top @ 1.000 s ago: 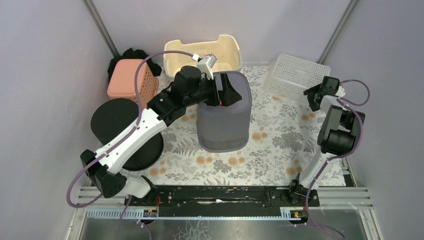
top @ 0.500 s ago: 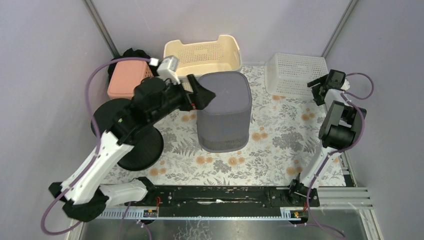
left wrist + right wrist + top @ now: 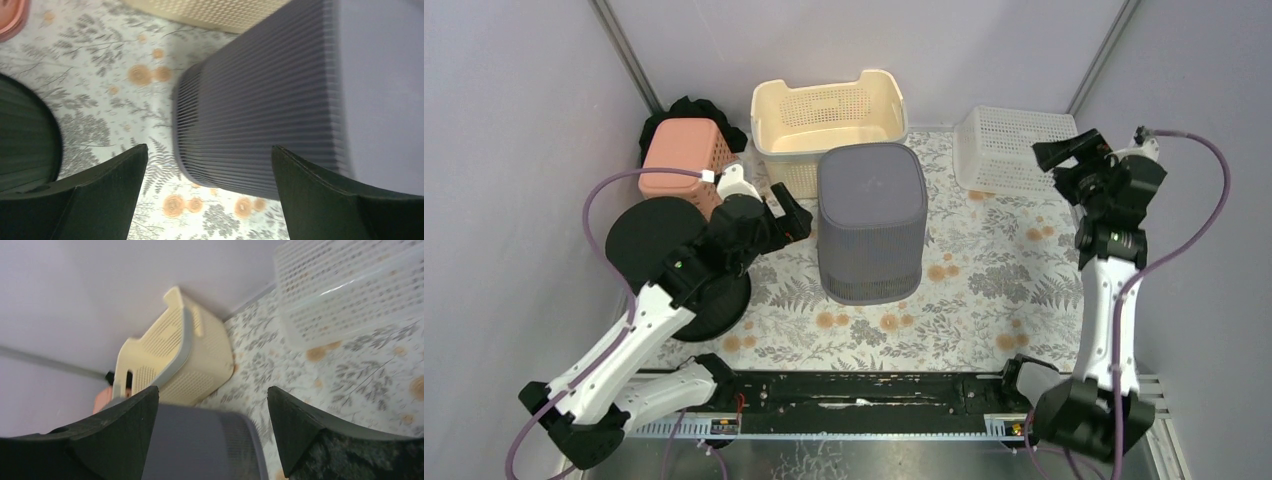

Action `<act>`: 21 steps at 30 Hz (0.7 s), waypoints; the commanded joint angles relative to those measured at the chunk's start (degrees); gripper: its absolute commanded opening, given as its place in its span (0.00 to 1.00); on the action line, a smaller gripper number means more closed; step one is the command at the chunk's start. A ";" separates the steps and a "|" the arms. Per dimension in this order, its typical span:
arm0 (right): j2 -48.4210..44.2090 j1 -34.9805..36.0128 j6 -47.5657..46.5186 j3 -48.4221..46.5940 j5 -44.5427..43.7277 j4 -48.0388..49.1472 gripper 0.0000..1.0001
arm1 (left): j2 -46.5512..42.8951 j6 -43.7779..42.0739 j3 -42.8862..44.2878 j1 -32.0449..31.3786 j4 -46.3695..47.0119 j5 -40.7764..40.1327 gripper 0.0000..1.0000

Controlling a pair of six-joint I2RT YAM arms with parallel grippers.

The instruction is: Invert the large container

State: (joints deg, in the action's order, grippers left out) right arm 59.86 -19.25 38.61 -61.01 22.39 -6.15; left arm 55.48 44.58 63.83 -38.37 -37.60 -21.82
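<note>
Though ribbed on its sides, grey container has smooth rounded-sq. top.

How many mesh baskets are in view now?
3: pink basket back left, cream basket back centre, white basket back right. A black heap behind the pink one may hide more.

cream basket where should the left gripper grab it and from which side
Probably the raised handle at the left end of the cream basket, from above, one finger inside, one outside. The basket stands upright, mouth open, so that thin wall is free to pinch; the grey bin crowds its near wall. The left gripper is open.
</note>
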 commanded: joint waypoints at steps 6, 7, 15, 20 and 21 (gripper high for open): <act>-11.23 1.31 -1.63 0.68 16.93 -11.38 0.88 | 11.20 1.88 -7.65 4.84 9.50 -6.54 0.97; -11.78 1.28 -0.37 1.14 18.55 -10.61 0.88 | 14.05 1.50 -7.50 4.82 11.75 -5.27 0.96; -14.53 1.25 2.06 0.02 23.87 -10.19 0.89 | 42.67 4.82 6.61 -5.24 18.95 1.42 0.92; -14.92 1.28 3.06 -0.11 24.66 -10.11 0.89 | 56.21 6.44 20.80 -10.33 19.85 2.45 0.92; -14.87 1.27 3.05 -0.33 24.56 -10.18 0.89 | 59.27 6.17 24.55 -11.05 19.43 2.72 0.92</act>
State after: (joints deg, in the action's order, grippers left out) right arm 45.58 -18.15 40.62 -59.16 44.23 -16.99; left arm 107.74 48.93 76.95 -46.61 -23.90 -20.60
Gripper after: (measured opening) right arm 0.886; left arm 0.916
